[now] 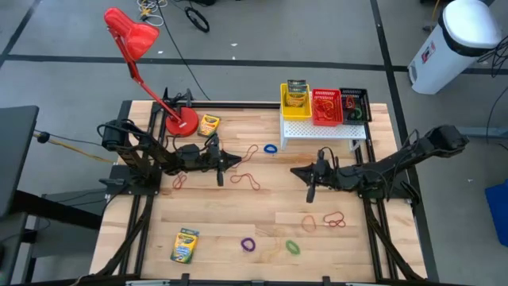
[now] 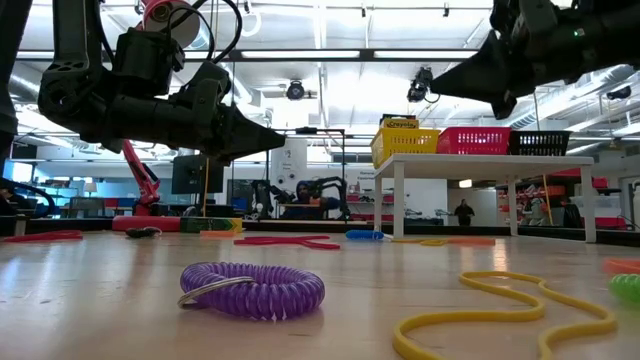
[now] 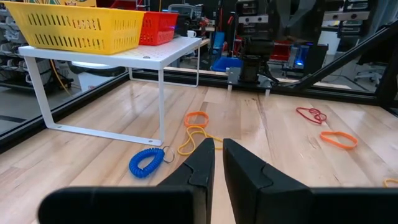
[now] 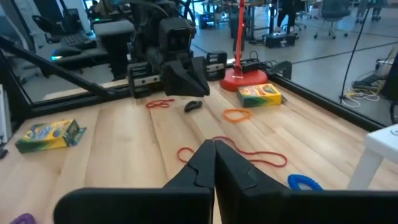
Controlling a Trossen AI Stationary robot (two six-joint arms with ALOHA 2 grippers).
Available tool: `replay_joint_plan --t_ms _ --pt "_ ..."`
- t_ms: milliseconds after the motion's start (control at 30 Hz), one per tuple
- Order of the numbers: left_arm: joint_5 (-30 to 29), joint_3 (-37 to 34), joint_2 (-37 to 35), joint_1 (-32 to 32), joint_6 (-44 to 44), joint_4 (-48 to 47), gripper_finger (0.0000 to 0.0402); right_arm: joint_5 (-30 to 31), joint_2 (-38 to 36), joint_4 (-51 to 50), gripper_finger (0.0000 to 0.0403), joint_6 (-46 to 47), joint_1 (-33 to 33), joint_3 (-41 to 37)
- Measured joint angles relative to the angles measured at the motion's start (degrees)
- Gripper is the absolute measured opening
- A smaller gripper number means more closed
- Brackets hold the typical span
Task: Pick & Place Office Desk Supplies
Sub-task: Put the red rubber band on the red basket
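1. Both arms hover over the table's middle with nothing held. The left gripper [image 1: 236, 161] has its fingers [image 3: 202, 163] nearly together with a thin gap showing; the right gripper [image 1: 295, 170] is fully closed, pads pressed flat.
2. The supplies lie scattered: a blue coil [image 1: 271, 148] just beside the white shelf [image 1: 317, 129], red bands [image 1: 252, 182] between the grippers, a crayon box [image 1: 209, 124] by the lamp [image 1: 139, 40] and another box [image 1: 184, 245] at the near edge.
3. The baskets – yellow [image 1: 295, 107], red [image 1: 326, 107], black [image 1: 355, 105] – sit in a row on the shelf.
4. Likely next pick for the left arm: the blue coil, straight ahead of it.
5. Open the fingers wide before descending – a flat loop needs one fingertip inside it, the other outside.
6. Lift well clear of the shelf edge before releasing over a basket.
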Motion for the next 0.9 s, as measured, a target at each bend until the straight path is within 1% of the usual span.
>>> replay_joint_plan --t_ms 167,500,667,900 --pt "0.00 0.00 0.00 -0.01 0.02 -0.02 0.0038 -3.42 0.00 0.48 0.0004 -1.14 0.02 0.00" --pt "0.00 0.00 0.00 -0.01 0.01 0.00 0.0038 -3.67 0.00 0.35 0.0004 -1.56 0.02 0.00" --pt "0.00 0.00 0.00 0.00 0.00 0.00 0.0038 -5.72 0.00 0.14 0.0004 -1.52 0.13 0.00" --pt "0.00 0.00 0.00 -0.01 0.01 0.00 0.0038 -6.18 0.00 -0.13 0.0004 -1.94 2.46 0.00"
